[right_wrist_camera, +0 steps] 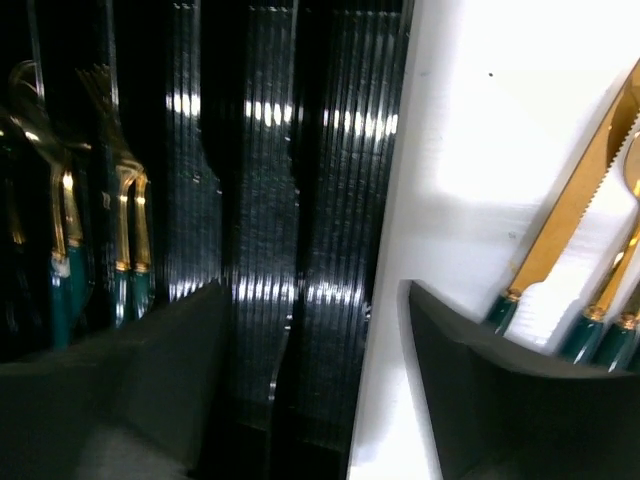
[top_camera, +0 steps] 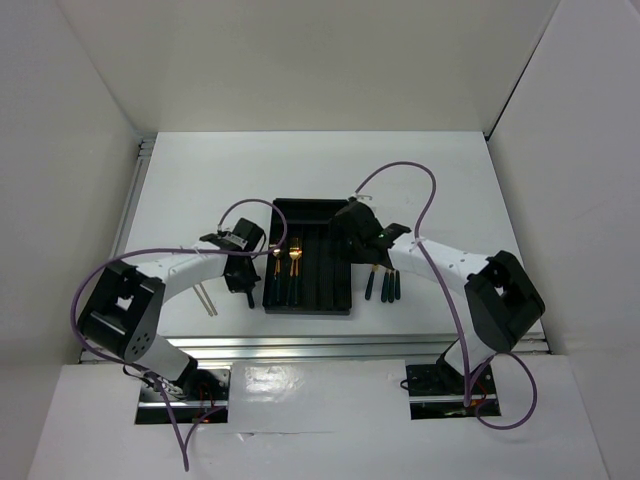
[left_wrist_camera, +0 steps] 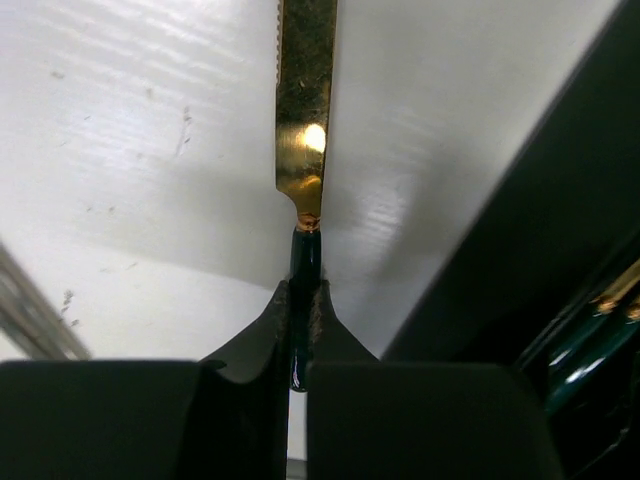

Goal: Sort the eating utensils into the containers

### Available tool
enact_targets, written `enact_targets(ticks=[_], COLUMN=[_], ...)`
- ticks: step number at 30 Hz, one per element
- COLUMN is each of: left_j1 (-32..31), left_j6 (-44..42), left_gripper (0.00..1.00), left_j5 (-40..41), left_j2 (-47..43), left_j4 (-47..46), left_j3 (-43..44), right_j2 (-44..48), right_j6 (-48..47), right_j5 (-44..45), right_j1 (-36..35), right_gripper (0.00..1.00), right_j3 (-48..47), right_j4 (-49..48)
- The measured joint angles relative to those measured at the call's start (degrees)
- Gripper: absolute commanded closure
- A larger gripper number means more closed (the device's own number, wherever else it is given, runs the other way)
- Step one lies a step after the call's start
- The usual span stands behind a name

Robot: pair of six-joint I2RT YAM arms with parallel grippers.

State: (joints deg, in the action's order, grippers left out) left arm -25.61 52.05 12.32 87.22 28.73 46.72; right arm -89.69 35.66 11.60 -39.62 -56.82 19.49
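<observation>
White surface (top_camera: pixel 450 200), black tray (top_camera: pixel 310 208), my left end effector (left_wrist_camera: pixel 303 300) clamped on a knife (left_wrist_camera: pixel 305 100) beside the tray, my right end effector (right_wrist_camera: pixel 312 290) wide, empty, over its edge

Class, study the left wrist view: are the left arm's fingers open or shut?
Shut, on the knife: both left fingers press against its dark green handle, with no gap on either side.

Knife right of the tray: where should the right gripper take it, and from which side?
By its green handle, from straight above, fingers across it. The knife lies flat on the table, its blade thin, the handle thicker. On the tray side there is room for a finger; other utensils sit close on the other side.
</observation>
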Motion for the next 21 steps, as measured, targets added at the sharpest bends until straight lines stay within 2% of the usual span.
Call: enact_targets(ticks=[3,7,13,17,21], left_j1=[0.0,0.0,-1.99,-5.27,-8.79], left_j6=[-1.31,-3.3,-7.82,-10.32,-11.45], left_gripper=[1.0,1.0,1.0,1.0,1.0], left_j5=[0.48,1.09,1.29,-1.77,-6.54], left_j2=[-1.25,-5.95,-10.38,-10.6,-10.29], left_j4=[3.8,8.92,14.27,14.47,12.02], left_j3=[0.87,3.91,13.14,17.75,18.36], right_j2=[0.31,1.92,6.86,9.68,10.78], right_j6=[-0.13,-0.15,-0.15,0.2,2.62], right_j5=[-0.04,-0.24,0.66,3.91,6.1], right_j1=[0.0,0.0,0.0,-0.02,0.94], right_gripper=[0.05,0.03,0.0,0.0,0.0], right_j3=[-1.16,-2.49,-3.45,-3.63,-3.63], right_j4=[0.76,2.03,2.84,3.98,6.88])
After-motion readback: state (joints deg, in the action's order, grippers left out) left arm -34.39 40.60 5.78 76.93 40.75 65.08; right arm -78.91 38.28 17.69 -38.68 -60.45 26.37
